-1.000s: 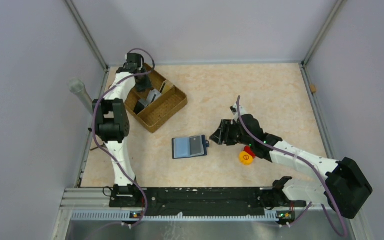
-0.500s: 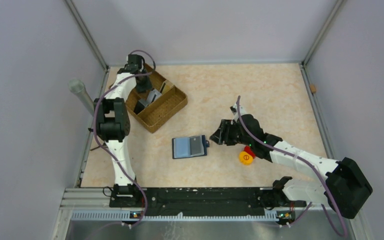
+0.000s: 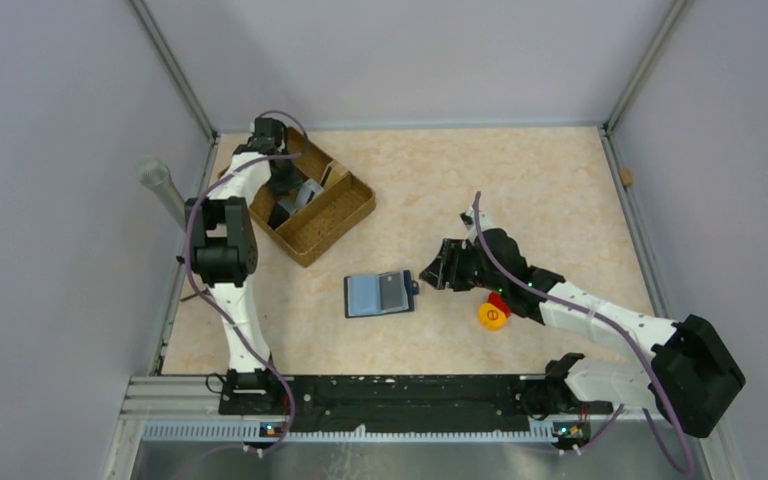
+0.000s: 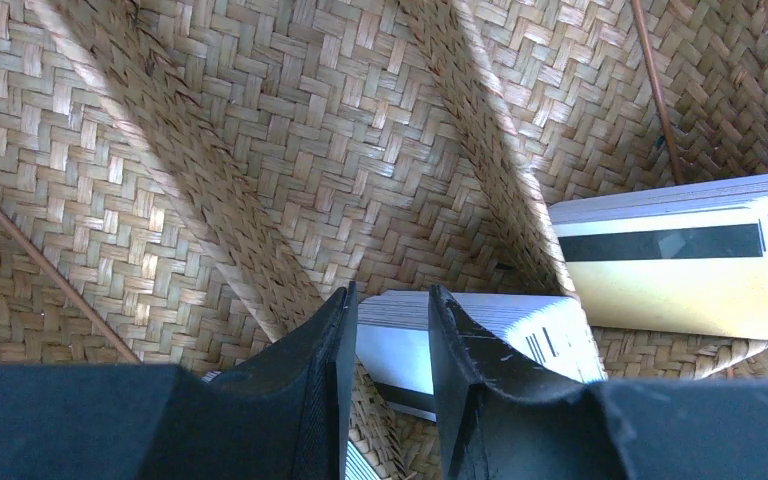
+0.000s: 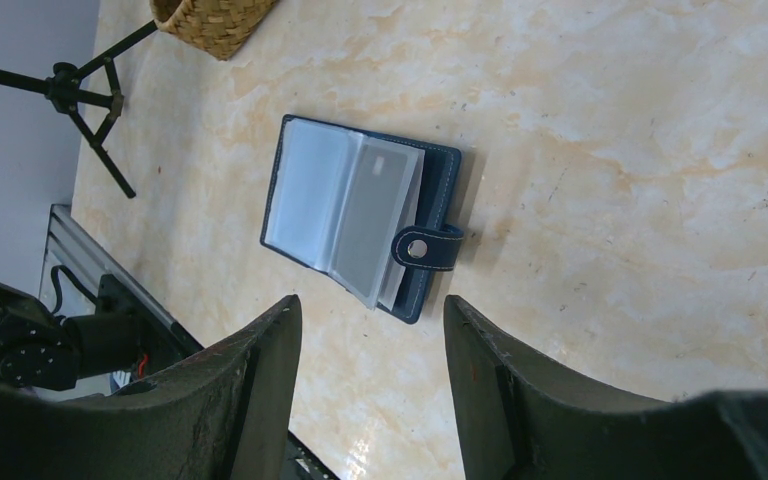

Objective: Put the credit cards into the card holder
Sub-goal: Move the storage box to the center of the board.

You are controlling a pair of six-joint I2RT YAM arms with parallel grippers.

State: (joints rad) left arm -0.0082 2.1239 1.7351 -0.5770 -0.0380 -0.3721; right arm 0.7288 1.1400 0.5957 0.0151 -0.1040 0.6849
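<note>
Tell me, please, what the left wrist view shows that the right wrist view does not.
Left wrist only: woven dividers, a pale card seen between the parted jaws, a black-striped card beyond a divider. Right wrist only: the card holder open on the table, a grey card inside. Both: the woven tray, though the right sees only a corner.

Overhead view evenly and softly lit, shadows faint. Sheen is noted on the table toward 6 o'clock (right wrist view). Left wrist view warm, bright; fingers softened at 6 o'clock.
</note>
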